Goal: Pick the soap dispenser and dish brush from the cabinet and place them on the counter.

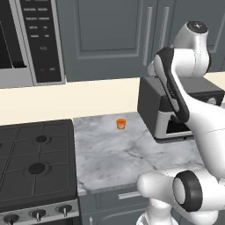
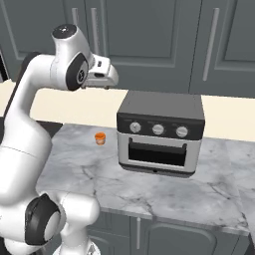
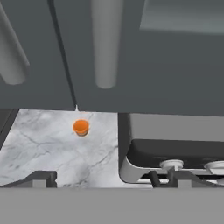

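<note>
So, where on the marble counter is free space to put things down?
The counter is bare in front, between the stove and the toaster oven, below the orange cup. In the right base view, bare marble also lies before and right of the oven. The back strip, around the cup beside the oven, is tighter.

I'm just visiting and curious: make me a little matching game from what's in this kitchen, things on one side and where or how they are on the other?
Things:
1. orange cup
2. toaster oven
3. cabinet
4. hand

States:
A. doors shut
B. open, holding nothing
C. alone on the marble counter, left of the oven
D. against the wall, three knobs in front

Pairs: 1-C, 2-D, 3-A, 4-B
</note>
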